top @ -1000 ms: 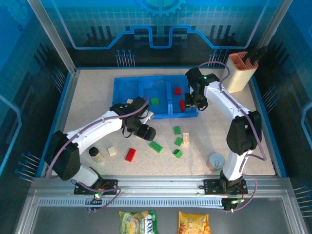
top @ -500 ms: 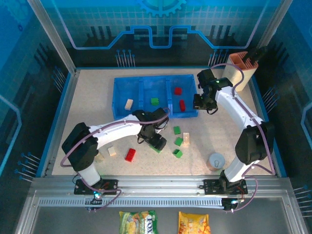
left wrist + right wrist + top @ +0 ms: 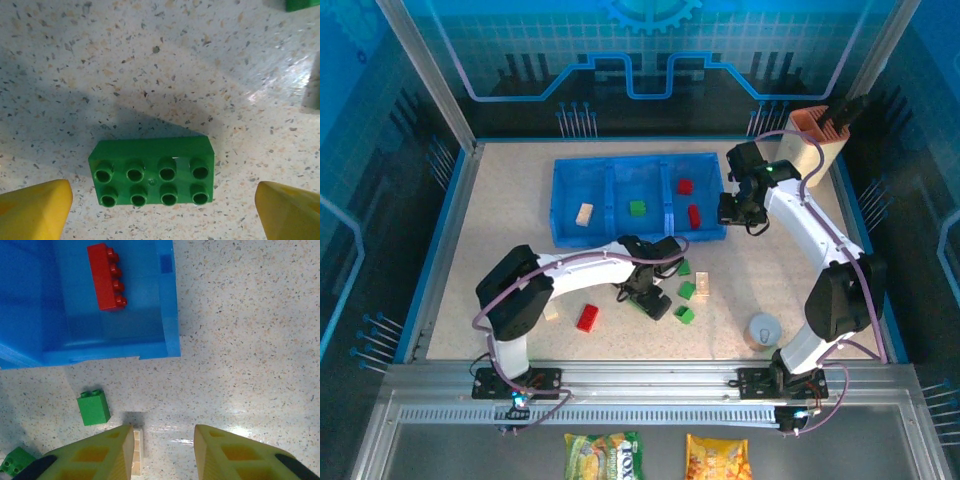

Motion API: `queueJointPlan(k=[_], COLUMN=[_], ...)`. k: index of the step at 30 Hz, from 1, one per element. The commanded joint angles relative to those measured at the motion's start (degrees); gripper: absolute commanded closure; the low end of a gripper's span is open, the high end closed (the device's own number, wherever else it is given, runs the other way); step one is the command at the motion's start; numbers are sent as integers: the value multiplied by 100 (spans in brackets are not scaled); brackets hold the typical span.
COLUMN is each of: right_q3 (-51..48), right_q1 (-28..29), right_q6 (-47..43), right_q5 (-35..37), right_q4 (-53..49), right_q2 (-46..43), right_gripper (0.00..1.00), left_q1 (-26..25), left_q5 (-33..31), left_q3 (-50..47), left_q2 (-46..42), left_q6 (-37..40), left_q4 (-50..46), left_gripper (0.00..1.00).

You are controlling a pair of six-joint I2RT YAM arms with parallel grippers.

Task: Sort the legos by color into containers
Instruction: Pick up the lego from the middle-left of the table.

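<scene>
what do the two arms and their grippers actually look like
Both arms are white tubular links with black joint housings: left arm, right arm. A thin purplish cable loops along each, and small green lights glow at the bases. The left gripper and right gripper have yellow wedge-shaped fingers; the right one's show moulded hollows.

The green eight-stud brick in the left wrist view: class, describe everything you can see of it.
The green brick is an oblong of glossy plastic with two rows of four hollow studs facing up. It lies flat on the speckled table, touching nothing else; the left gripper's yellow fingertips stand clear at either end.
</scene>
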Motion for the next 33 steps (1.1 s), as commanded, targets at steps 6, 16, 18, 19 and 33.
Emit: queueJointPlan(k=[6, 16, 18, 19, 33], right_q3=[16, 55, 63, 62, 5], right_q1=[-92, -90, -91, -91, -92], right_q6=[-16, -20, -17, -20, 2], right_q5=[-58, -44, -44, -44, -7], right_q4=[-169, -202, -220, -233, -259], right_q2=[-121, -117, -126, -130, -206], right_gripper=[62, 62, 62, 62, 63], left_q1=[-65, -70, -65, -70, -70], left_q5=[-275, -255, -282, -285, -245], left_q3=[105, 11, 8, 2, -57], left_q2=[279, 381, 398, 407, 440], left_q6=[-95, -57, -53, -46, -70], left_q4=[103, 174, 169, 166, 221], left_gripper=[7, 17, 19, 19, 30])
